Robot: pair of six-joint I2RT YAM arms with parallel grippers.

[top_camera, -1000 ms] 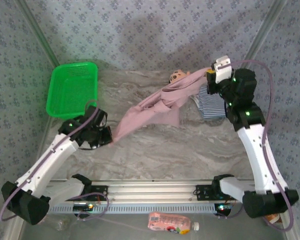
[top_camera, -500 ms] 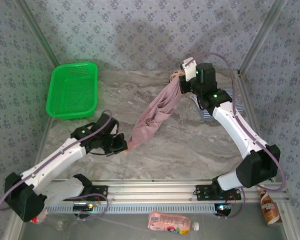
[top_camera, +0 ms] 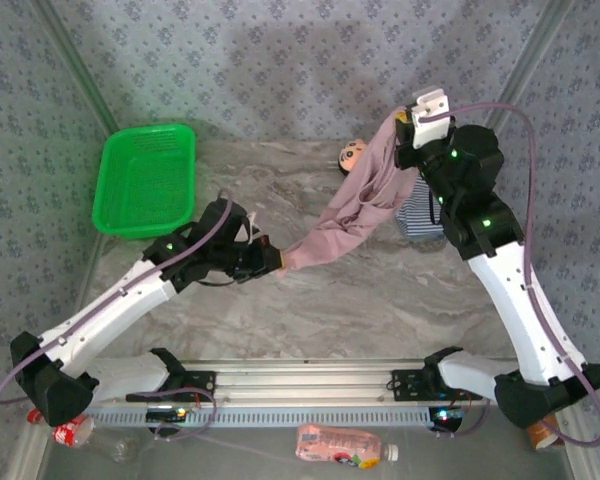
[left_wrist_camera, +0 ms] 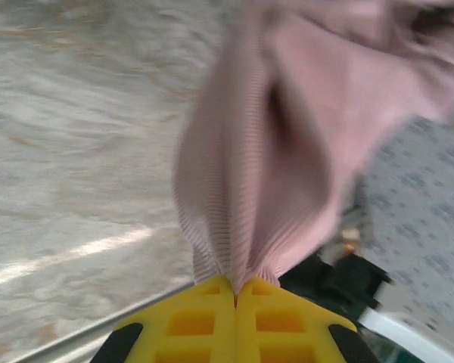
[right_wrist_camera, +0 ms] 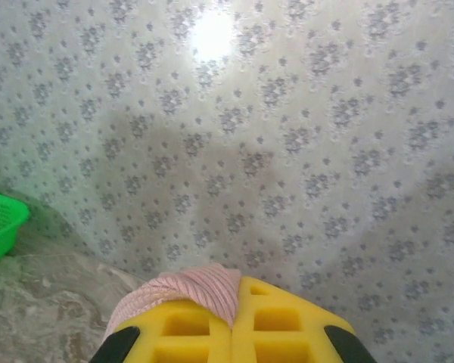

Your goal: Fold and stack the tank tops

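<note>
A pink-labelled bottle (top_camera: 338,446) lies on its side at the near edge, in front of the rail (top_camera: 300,385). Over the middle of the table (top_camera: 380,300) the left gripper (top_camera: 270,262) is clamped on the lower end of the mauve top (top_camera: 355,205). In the left wrist view its yellow pads (left_wrist_camera: 189,321) meet, with the ribbed cloth bunched between them. The top stretches as a twisted band up and far-right to the right gripper (top_camera: 405,125), raised over the table's far right, which pinches the upper end. The right wrist view shows a fold of pink cloth caught between that gripper's closed pads (right_wrist_camera: 287,325). Just right of the band the striped top (top_camera: 420,215) lies folded on the table, partly hidden by the right arm (top_camera: 500,270). A doll (top_camera: 351,154) rests just left of the band at the far edge. A green basket (top_camera: 145,178) sits at far left
</note>
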